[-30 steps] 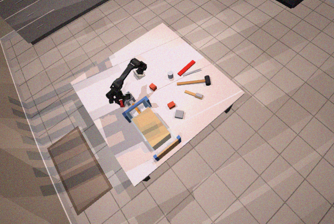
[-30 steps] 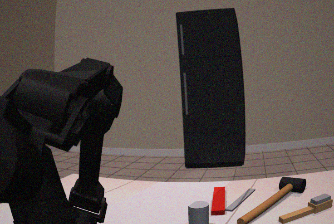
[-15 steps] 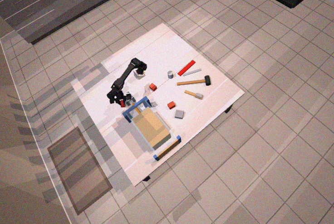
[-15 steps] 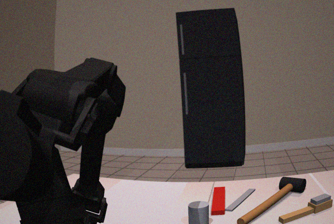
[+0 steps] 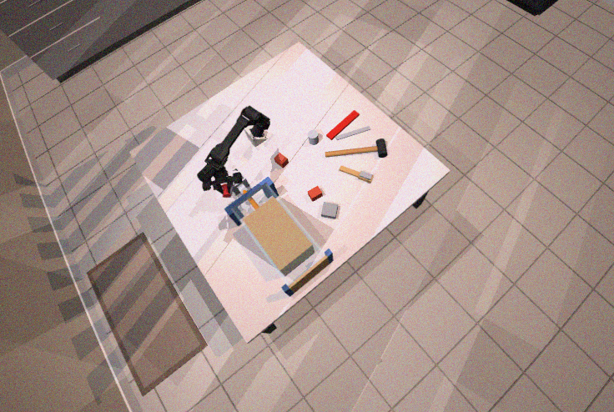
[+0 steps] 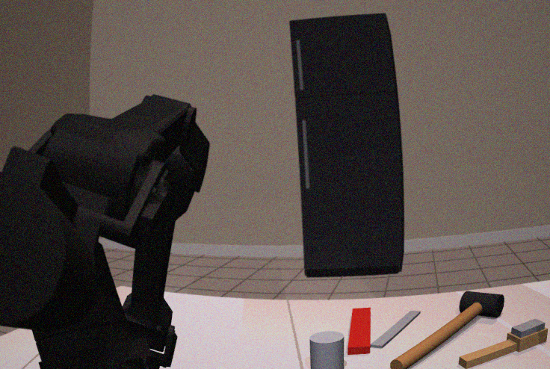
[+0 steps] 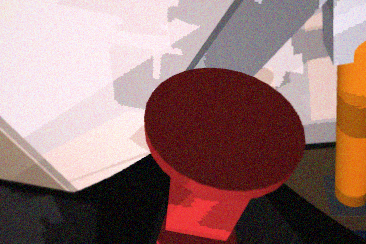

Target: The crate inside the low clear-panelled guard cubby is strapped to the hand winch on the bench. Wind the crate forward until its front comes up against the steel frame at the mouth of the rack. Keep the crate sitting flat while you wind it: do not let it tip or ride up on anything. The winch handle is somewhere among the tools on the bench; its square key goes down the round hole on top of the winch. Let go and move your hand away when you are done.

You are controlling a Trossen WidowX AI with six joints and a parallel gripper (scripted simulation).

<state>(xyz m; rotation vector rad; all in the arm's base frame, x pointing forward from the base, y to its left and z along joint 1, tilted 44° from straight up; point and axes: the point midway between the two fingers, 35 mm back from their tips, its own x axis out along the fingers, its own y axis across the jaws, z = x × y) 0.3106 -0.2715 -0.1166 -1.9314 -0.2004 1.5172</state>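
My gripper (image 5: 224, 185) (image 7: 205, 158) is shut on the red knob (image 5: 225, 191) (image 7: 225, 130) of the winch handle, beside the grey winch (image 5: 238, 184). A grey handle bar (image 7: 232, 10) runs from behind the knob toward the upper right in the wrist view. The square key and winch hole are hidden. The orange strap (image 5: 252, 199) (image 7: 351, 160) runs under the blue frame (image 5: 250, 192) to the tan-topped crate (image 5: 278, 233). The crate looks flat behind the clear panels, with a small gap between its front and the frame.
A wood-and-blue end bar (image 5: 309, 273) stands behind the crate. Red blocks (image 5: 280, 159) (image 5: 314, 193), a grey block (image 5: 329, 209), a grey cylinder (image 5: 313, 137) (image 6: 326, 352), a mallet (image 5: 353, 151) (image 6: 436, 336), a brush (image 5: 355, 173) (image 6: 491, 352) and a red bar (image 5: 343, 124) (image 6: 359, 329) lie farther off.
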